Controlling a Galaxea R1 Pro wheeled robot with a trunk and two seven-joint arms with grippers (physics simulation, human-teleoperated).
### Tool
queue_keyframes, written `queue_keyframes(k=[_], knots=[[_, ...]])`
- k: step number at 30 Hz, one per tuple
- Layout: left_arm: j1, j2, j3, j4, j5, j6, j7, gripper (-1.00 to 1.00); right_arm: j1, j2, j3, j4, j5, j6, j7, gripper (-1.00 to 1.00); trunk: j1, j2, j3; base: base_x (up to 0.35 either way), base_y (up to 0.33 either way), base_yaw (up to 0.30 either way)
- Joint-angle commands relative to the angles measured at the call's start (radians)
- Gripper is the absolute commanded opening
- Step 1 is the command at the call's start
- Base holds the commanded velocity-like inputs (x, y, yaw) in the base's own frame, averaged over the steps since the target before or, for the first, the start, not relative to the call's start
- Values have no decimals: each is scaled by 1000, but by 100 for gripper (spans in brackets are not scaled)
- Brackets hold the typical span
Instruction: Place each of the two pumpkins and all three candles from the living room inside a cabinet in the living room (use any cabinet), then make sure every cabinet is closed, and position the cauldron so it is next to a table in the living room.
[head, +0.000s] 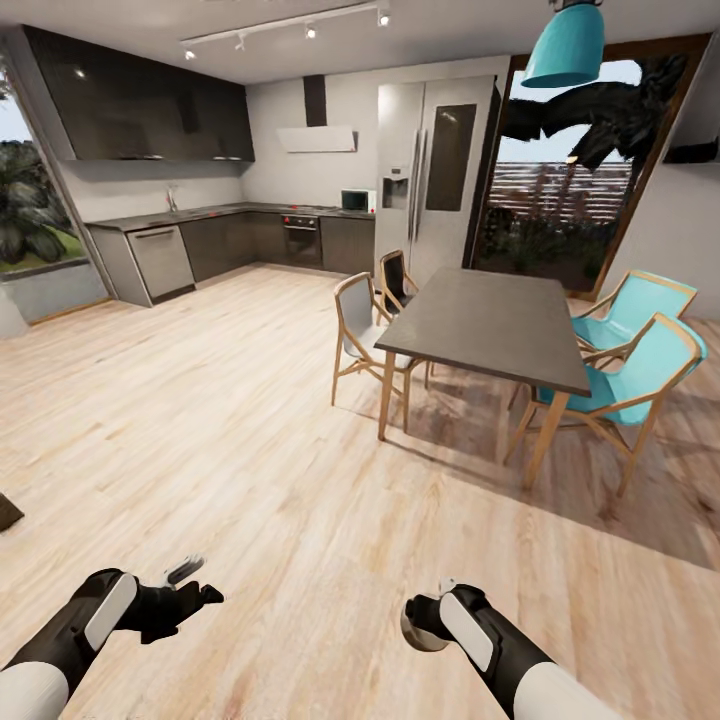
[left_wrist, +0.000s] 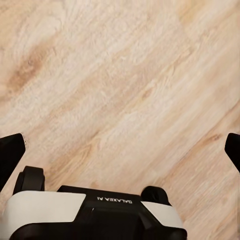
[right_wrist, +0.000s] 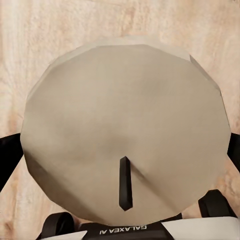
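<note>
Short of the dining table, the right claw pinches a beige candle above the wood floor; the left claw hangs spread, empty. A jolt while driving could shake the candle loose.

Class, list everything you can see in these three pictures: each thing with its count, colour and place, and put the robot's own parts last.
Candle: one, beige, held in the right claw.
Dining table: one, grey top, wooden legs, right of centre.
Chairs: four; two turquoise right of table, one pale and one black on its left.
Fridge: one, silver, behind table.
Kitchen units: dark, along back wall.
Lamp: one, teal, above table.
Floor: light wood.
Left claw: black, open, empty.
Right claw: closed on the candle.
</note>
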Motion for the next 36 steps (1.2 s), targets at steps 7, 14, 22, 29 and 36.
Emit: queue_keyframes(k=[7, 14, 22, 29, 36], knots=[[0, 0, 0, 0, 0, 0, 0, 100, 0, 0, 0, 0, -3, -1, 0, -100, -27, 49, 22, 0, 0, 283], [0, 0, -1, 0, 0, 0, 0, 100, 0, -1, 0, 0, -3, -1, 0, -100, -54, 98, 44, 0, 0, 282], [0, 0, 0, 0, 0, 0, 0, 100, 0, -4, 0, 0, -3, -1, 0, -100, -84, 154, 69, 0, 0, 283], [0, 0, 0, 0, 0, 0, 0, 100, 0, -1, -1, 0, -3, -1, 0, -100, -84, 154, 69, 0, 0, 283], [0, 0, 0, 0, 1, 0, -1, 100, 0, -1, 0, 0, -3, -1, 0, -100, -84, 154, 69, 0, 0, 283]])
